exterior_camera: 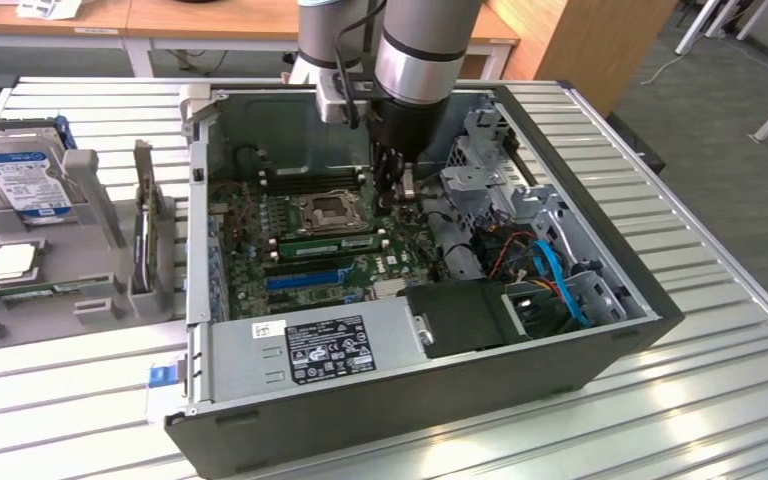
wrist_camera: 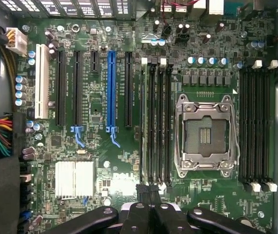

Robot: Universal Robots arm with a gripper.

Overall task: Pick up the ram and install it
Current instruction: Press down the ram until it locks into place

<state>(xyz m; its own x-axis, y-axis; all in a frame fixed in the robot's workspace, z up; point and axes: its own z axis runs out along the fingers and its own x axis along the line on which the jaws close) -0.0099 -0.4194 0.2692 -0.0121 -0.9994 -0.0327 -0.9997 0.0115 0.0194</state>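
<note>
Green ram (exterior_camera: 328, 241) stands on edge in the memory slot bank (wrist_camera: 159, 122) beside the CPU socket (wrist_camera: 206, 132). We judge it seated, but we cannot confirm that the end latches have closed.

End effector (wrist_camera: 151, 214): fingers pressed together, nothing between them. It hangs low inside the open case (exterior_camera: 624, 300), over one end of that slot bank, with the ram running away from its tips. We cannot tell whether it touches the stick.

Progress, as we read it: pick-up and insertion look done. What is left is full seating at both ends.

Clearance is tight.
- The drive cage (exterior_camera: 491, 180) and its cables (exterior_camera: 558, 275) crowd one flank of the end effector.
- The case's back wall (exterior_camera: 277, 125) lies close behind the arm.
- The blue slot (wrist_camera: 111, 90) lies beyond the ram, on the side away from the socket.
- The power supply (exterior_camera: 324, 345) closes off the near edge.
- Open room is straight up, out of the case.

The case rests on the slatted counter (exterior_camera: 718, 380).
</note>
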